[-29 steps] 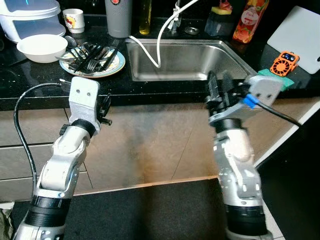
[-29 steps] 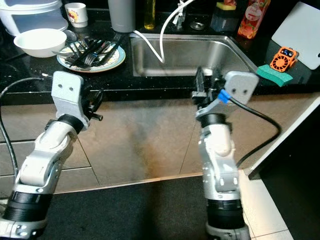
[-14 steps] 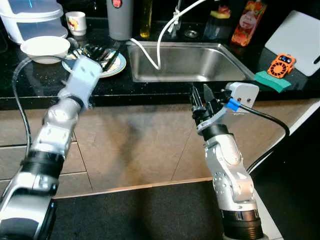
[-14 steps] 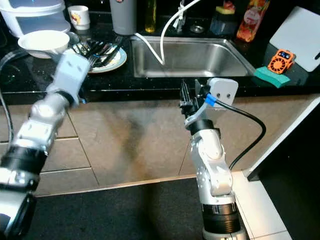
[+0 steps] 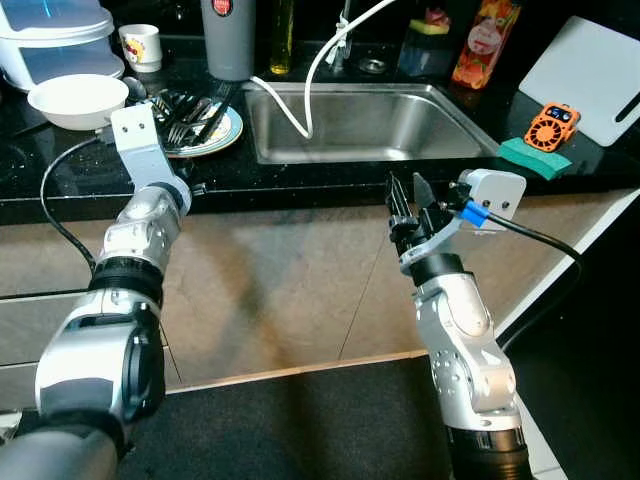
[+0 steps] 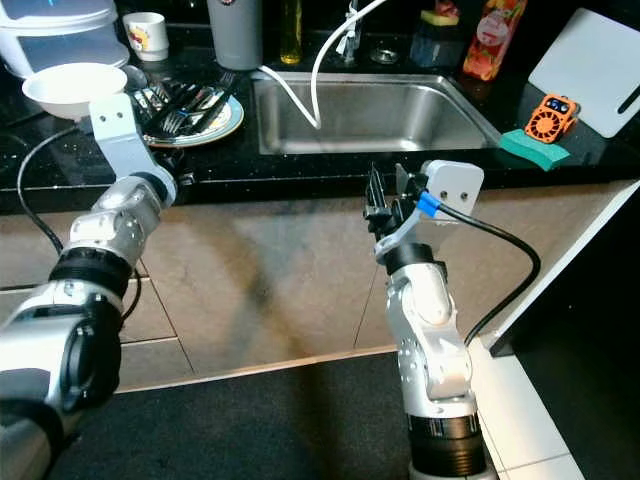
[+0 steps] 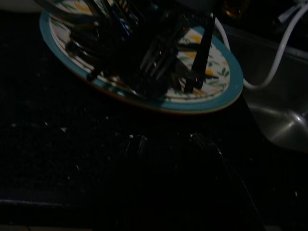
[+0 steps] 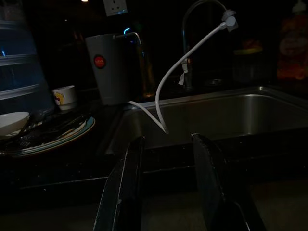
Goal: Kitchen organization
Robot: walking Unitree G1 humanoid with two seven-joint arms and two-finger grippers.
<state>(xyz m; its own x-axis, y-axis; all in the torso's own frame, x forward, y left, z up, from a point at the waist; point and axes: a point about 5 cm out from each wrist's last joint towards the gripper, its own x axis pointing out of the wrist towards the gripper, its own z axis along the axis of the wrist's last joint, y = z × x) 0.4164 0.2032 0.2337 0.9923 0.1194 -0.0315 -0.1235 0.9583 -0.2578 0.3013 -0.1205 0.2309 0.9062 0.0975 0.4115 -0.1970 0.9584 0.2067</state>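
On the black countertop left of the steel sink (image 5: pixel 370 120), a teal-rimmed plate (image 5: pixel 225 133) carried a heap of dark forks (image 7: pixel 159 57), beside a white bowl (image 5: pixel 75 98). The left gripper (image 7: pixel 168 144) hovered at the counter edge before the plate, fingers faintly apart and empty. The right gripper (image 8: pixel 166 185) stood parted, holding nothing, facing the sink front. Its wrist camera caught a grey jug (image 8: pixel 108 67) and white hose (image 8: pixel 178 72).

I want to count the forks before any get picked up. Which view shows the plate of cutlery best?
The left wrist view: the plate sits close up, forks piled across it, though dark. The eye views show it small beside the sink; the right wrist view sees it edge-on.
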